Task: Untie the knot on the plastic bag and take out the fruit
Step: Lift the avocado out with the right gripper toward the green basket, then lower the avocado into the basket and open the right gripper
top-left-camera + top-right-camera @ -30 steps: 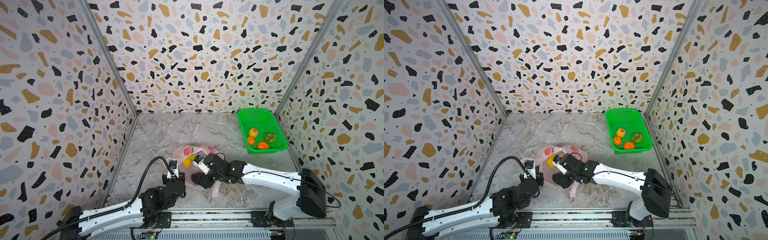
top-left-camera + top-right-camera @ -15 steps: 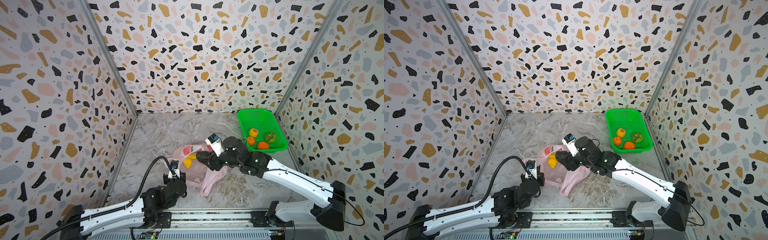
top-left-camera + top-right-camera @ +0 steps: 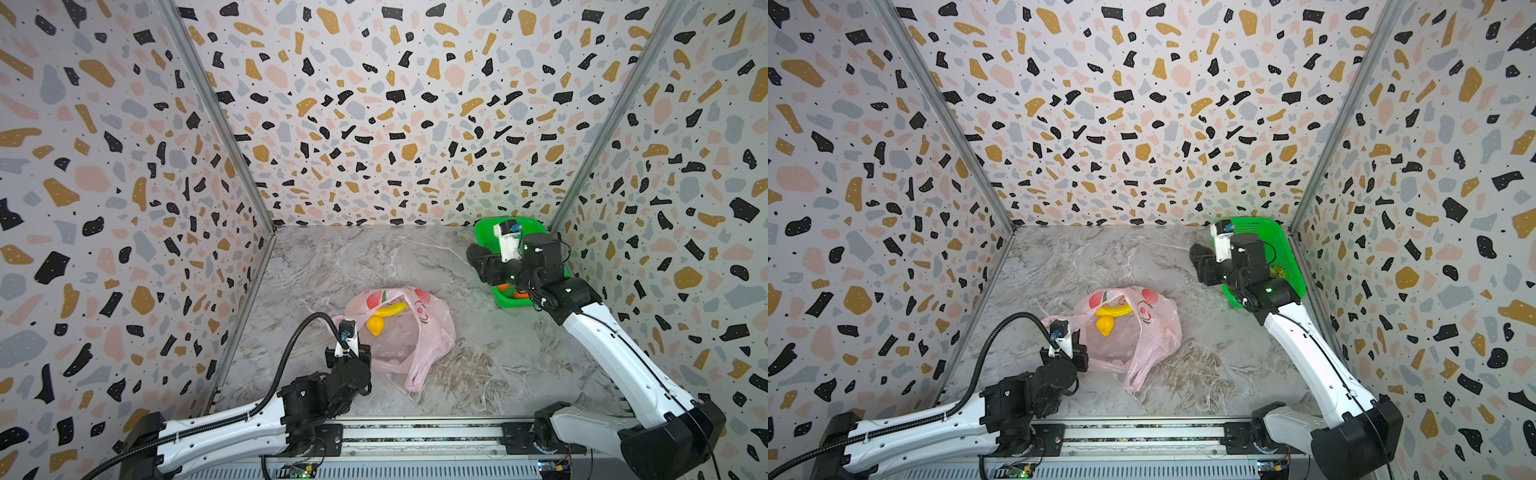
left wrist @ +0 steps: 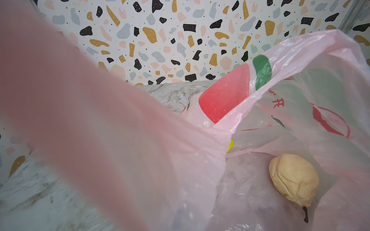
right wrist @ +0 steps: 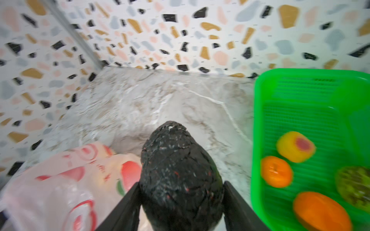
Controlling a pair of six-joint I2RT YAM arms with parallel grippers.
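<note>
Right wrist | right end effector [image 5: 181,204] holds avocado [image 5: 180,160] | left end effector [image 3: 343,332] clamps bag [image 3: 419,332] | marble tabletop [image 5: 160,100] | terrazzo walls [image 5: 180,30]

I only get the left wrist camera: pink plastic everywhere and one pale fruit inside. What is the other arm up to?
Observer: The right arm's jaws are clamped on a dark avocado, well away from the bag.
Operator: Where would that go?
Observer: I can't say where it will go, but it is right beside a green basket holding a peach, a tangerine, a larger orange fruit and a bumpy green fruit.
Operator: Is my pale fruit alone in the bag?
Observer: No, a yellow banana lies in there too.
</note>
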